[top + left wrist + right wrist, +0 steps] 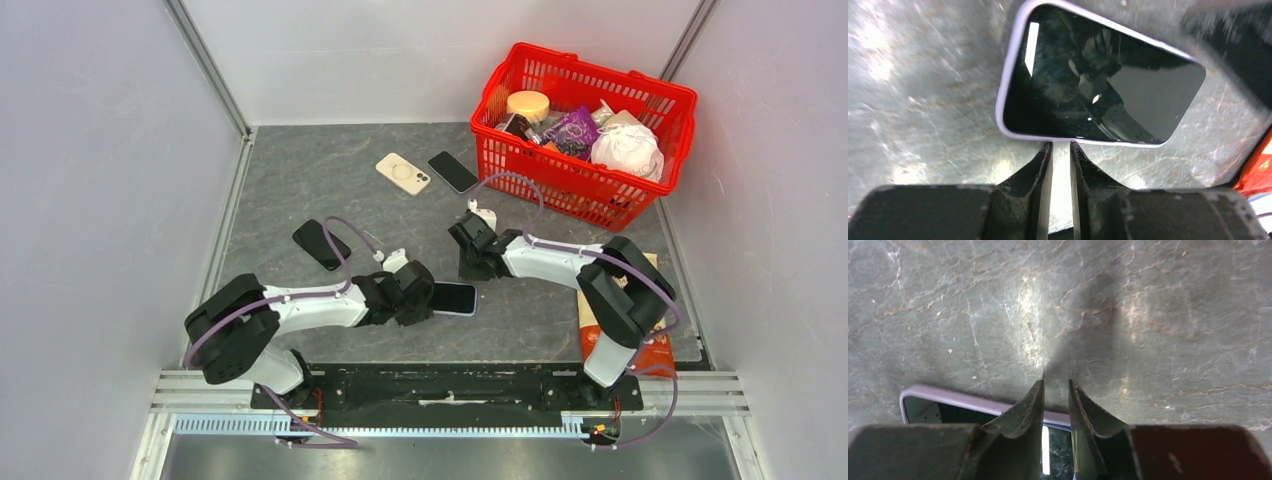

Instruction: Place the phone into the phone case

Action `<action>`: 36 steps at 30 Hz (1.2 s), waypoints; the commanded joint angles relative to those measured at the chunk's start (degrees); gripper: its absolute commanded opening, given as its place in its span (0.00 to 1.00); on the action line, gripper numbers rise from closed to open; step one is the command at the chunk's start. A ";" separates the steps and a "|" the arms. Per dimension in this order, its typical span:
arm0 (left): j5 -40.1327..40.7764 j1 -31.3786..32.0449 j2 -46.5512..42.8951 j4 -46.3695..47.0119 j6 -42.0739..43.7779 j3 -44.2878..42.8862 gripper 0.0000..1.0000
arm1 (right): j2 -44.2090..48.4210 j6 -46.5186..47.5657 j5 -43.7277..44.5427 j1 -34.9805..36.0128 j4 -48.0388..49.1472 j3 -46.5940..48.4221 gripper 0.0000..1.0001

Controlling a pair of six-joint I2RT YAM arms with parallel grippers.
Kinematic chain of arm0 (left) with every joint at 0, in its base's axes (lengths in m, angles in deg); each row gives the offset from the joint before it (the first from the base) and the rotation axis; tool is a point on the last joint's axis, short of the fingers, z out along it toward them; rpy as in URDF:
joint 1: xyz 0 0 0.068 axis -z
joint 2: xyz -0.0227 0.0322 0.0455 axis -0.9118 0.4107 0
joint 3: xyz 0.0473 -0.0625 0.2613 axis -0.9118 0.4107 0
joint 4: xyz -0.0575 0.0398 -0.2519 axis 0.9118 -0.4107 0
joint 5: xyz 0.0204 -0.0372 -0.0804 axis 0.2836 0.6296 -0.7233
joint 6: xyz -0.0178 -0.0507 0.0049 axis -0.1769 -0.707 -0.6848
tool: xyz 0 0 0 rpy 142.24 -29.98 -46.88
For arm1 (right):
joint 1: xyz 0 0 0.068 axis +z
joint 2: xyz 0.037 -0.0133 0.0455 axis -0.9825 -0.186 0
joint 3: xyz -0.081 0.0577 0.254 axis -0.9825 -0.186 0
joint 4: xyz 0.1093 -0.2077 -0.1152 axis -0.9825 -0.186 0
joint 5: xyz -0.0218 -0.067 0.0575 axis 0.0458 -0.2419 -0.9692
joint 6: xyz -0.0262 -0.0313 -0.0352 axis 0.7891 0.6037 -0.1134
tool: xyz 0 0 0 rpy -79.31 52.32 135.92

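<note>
1. Four phone-shaped things lie on the table (300,180).
2. Two of them are plain black: a left black slab (322,244) and a far black slab (453,171).
3. One is a cream slab (403,173) with a ring on it.
4. One is a lilac-edged phone (455,298).
5. One red basket (570,187) holds at least one round-lidded tub (528,104), one purple packet (572,130) and one white bag (627,150).
6. One orange packet (658,352).
7. Two robot arms: left arm (300,305), right arm (560,262).
</note>
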 commanded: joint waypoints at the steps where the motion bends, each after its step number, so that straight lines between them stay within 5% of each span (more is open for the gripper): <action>1: 2.77 -5.28 1.08 -1.70 4.61 0.80 0.25 | 2.87 -1.43 -2.35 3.21 -0.88 -3.97 0.30; 12: -2.74 -13.77 9.13 -1.34 13.08 -8.55 0.25 | 14.06 -12.65 -3.46 12.59 -0.11 -14.59 0.28; 23: -8.80 -13.68 3.91 -0.75 15.58 -3.82 0.28 | 22.67 -11.49 -5.03 10.40 -0.55 -16.64 0.47; 36: -14.61 -9.34 -1.44 -3.24 20.67 -1.75 0.42 | 16.43 -14.14 -7.50 14.88 3.00 -16.48 0.46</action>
